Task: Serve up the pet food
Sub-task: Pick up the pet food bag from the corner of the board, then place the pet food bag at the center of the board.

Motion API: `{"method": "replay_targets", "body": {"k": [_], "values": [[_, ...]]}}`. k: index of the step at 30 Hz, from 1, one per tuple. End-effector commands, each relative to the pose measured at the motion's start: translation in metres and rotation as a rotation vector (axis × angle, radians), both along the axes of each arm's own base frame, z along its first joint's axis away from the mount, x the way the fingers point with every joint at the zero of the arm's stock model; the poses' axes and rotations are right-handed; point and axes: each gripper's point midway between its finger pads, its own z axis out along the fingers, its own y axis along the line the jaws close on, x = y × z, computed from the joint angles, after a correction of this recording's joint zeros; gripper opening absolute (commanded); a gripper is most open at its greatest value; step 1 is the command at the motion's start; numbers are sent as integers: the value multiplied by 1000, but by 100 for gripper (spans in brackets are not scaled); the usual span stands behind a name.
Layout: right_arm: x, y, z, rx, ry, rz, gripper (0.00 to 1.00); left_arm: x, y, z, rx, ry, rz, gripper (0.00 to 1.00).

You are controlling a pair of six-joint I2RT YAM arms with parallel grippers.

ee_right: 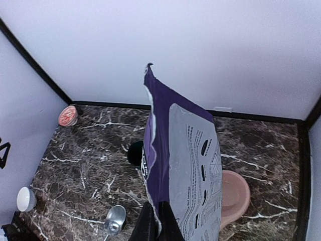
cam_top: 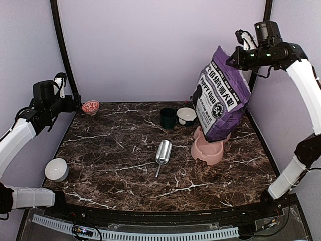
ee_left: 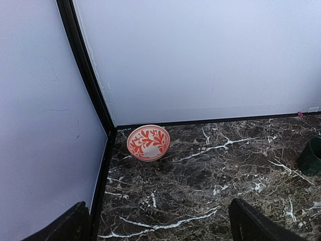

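Two things: right pincer (ee_right: 158, 213) is clamped on the purple bag (cam_top: 220, 100), hanging it over the pink bowl (cam_top: 205, 153); left pincer (ee_left: 160, 223) gapes wide, facing the red-patterned bowl (ee_left: 148, 142).

Scoop (cam_top: 163, 152) mid-bench (cam_top: 110, 150). Right of it: double bowl (cam_top: 207, 150), food bag (cam_top: 220, 98) over it. Behind scoop: mug (cam_top: 168, 118), small bowl (cam_top: 186, 116) just right. Far back-left: corner bowl (cam_top: 91, 107). Front-left: near-edge bowl (cam_top: 56, 169).
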Motion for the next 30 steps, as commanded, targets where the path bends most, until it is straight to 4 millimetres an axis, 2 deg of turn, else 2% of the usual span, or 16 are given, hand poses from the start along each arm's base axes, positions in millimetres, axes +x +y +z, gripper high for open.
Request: {"method": "replay_targets", "body": {"k": [1, 3, 5, 10, 16, 24, 30], "values": [[-45, 28, 206, 289, -687, 132, 0, -4, 0, 9, -3, -30, 2, 99], [-49, 52, 208, 298, -705, 187, 0, -4, 1, 7, -2, -27, 7, 99], [-55, 66, 216, 305, -732, 214, 0, -4, 1, 7, -2, -24, 8, 99], [-61, 110, 219, 328, -769, 296, 0, -4, 0, 8, -4, -27, 5, 99], [-89, 155, 232, 353, -849, 378, 0, -4, 0, 8, -5, -29, 4, 99], [-112, 185, 251, 443, -927, 426, 0, -6, -1, 10, -6, -33, 2, 99], [-113, 208, 252, 504, -948, 429, 0, -6, -1, 11, -5, -36, 1, 99]]}}
